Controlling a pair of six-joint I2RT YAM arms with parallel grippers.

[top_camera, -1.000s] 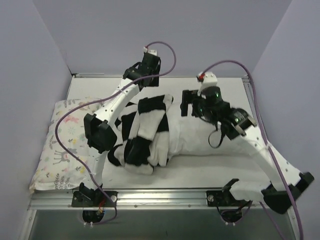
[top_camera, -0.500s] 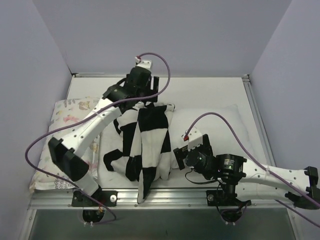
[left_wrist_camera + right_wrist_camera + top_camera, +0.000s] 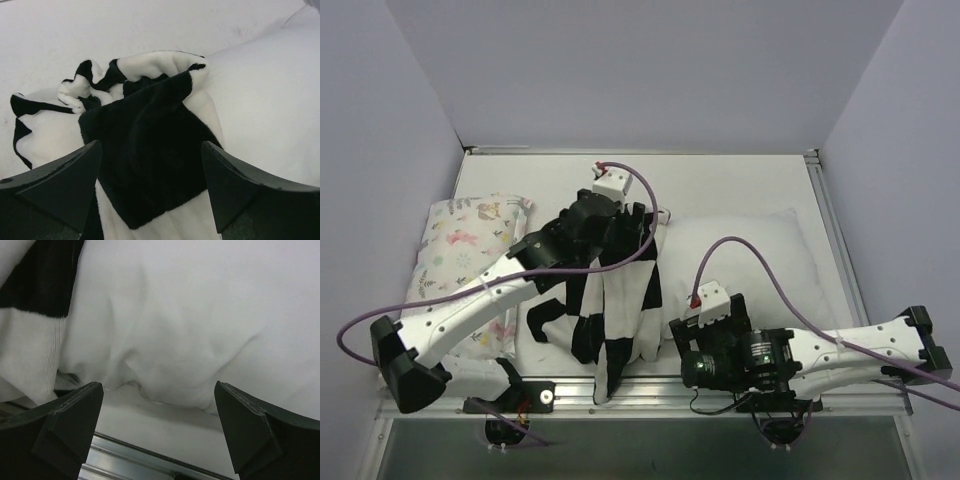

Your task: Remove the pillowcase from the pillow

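The black-and-white checkered pillowcase lies bunched left of the plain white pillow, and one strip hangs over the table's front edge. My left gripper is over the far end of the pillowcase. In the left wrist view it is open, with a black patch of the pillowcase below and between its fingers. My right gripper is low at the pillow's near edge. In the right wrist view it is open and empty, facing the pillow, with the pillowcase at upper left.
A smaller floral-print pillow lies along the left side, partly under the left arm. The metal front rail runs along the near edge and shows in the right wrist view. Walls close in the table on the left, right and back.
The right arm swung from above the pillow down to its near edge. The left gripper came nearer from the far side. The pillowcase slid forward to the near side, and a strip now hangs over the front edge.
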